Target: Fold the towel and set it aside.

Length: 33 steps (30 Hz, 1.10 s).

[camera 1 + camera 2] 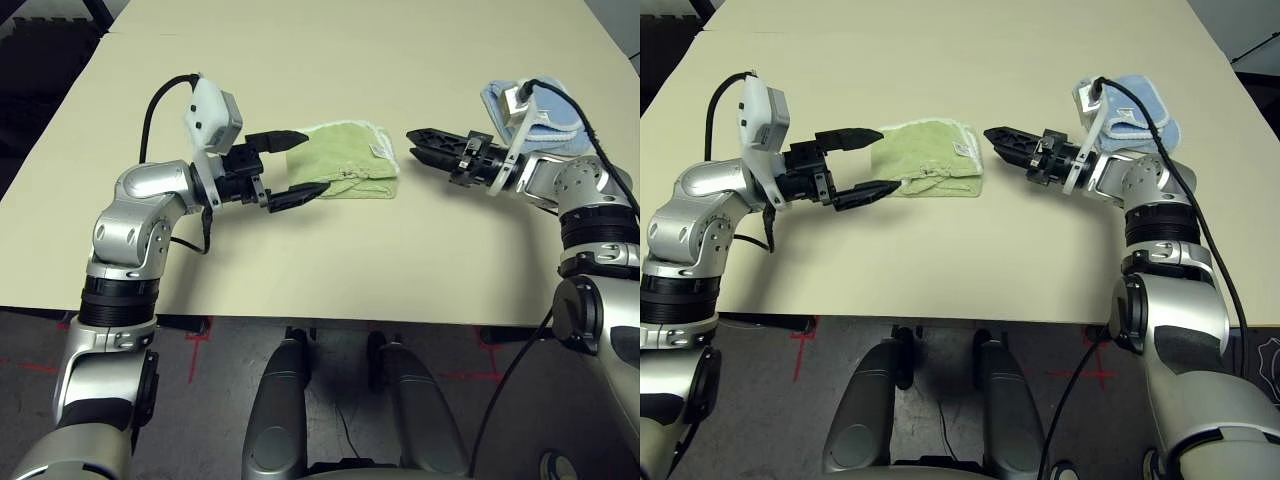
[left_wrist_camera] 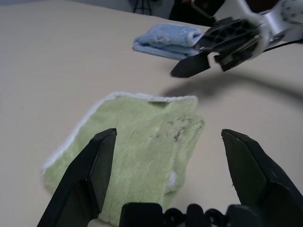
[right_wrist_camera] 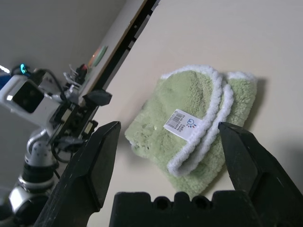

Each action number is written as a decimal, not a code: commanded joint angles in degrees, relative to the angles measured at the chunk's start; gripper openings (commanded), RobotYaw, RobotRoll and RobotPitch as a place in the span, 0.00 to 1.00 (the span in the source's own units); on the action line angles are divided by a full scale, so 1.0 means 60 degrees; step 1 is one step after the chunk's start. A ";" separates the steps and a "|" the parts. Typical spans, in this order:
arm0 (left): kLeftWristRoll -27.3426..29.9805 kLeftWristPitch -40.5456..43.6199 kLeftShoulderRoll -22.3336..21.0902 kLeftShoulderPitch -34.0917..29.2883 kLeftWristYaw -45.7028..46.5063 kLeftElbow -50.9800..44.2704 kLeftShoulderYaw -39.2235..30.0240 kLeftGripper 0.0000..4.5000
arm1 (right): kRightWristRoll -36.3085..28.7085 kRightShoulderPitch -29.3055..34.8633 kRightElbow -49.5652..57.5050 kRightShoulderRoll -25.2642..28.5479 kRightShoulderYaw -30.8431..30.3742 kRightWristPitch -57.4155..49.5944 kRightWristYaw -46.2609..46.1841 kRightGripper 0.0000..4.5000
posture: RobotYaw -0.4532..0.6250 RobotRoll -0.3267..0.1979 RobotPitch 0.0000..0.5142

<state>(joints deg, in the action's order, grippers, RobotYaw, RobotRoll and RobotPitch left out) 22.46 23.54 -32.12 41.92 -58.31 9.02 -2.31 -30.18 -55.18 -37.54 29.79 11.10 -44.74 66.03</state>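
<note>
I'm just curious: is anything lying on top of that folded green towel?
Only its own white label shows on the green towel. Both open grippers, left and right, flank it. Anything between its folds is hidden.

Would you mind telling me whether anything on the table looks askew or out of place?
Nothing stands out. The green towel lies folded, though slightly uneven at its edges, between the open left gripper and open right gripper. The blue towel lies folded behind the right arm.

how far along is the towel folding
Done: the green towel lies folded into a compact stack on the table. In hand: nothing; the left gripper and right gripper flank it, both open. Left: setting it aside, perhaps by the blue towel.
</note>
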 commanded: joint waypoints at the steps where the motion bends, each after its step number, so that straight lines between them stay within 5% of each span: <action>1: -0.0240 -0.0254 -0.0267 0.0434 -0.0129 0.1155 -0.0069 1.00 | 0.0859 0.0513 0.0491 0.0504 -0.0765 0.2229 0.1140 1.00 | 0.47 0.62 0.57; 7: -0.0355 0.0168 -0.0498 0.1216 -0.0115 0.2897 -0.0050 1.00 | 0.1255 0.0775 0.0311 0.0901 -0.0797 0.5547 0.2678 1.00 | 0.46 0.62 0.57; 13: 0.0099 0.2684 -0.0459 0.1949 0.0277 0.3799 -0.0333 1.00 | 0.1746 0.0827 -0.0235 0.1371 -0.0953 0.8088 0.3843 1.00 | 0.45 0.62 0.57; 20: 0.0586 0.5200 -0.0321 0.2833 0.0587 0.4718 -0.0767 1.00 | 0.1630 0.0821 -0.0007 0.1294 -0.0980 0.8253 0.3880 1.00 | 0.44 0.62 0.57; 25: 0.1193 0.8335 -0.0080 0.3663 0.0960 0.5269 -0.1058 1.00 | 0.1550 0.0863 0.0181 0.1295 -0.0943 0.8011 0.3808 1.00 | 0.44 0.62 0.57; 33: 0.1267 0.8851 0.0306 0.3843 0.1227 0.5415 -0.1202 1.00 | 0.1563 0.0843 0.0137 0.1436 -0.0897 0.8091 0.3801 1.00 | 0.43 0.62 0.56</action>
<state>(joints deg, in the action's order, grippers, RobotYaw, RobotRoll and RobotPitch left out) 29.53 75.71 -30.65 64.67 -51.48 40.93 -9.62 -20.65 -50.77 -37.23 37.52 5.30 3.50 88.63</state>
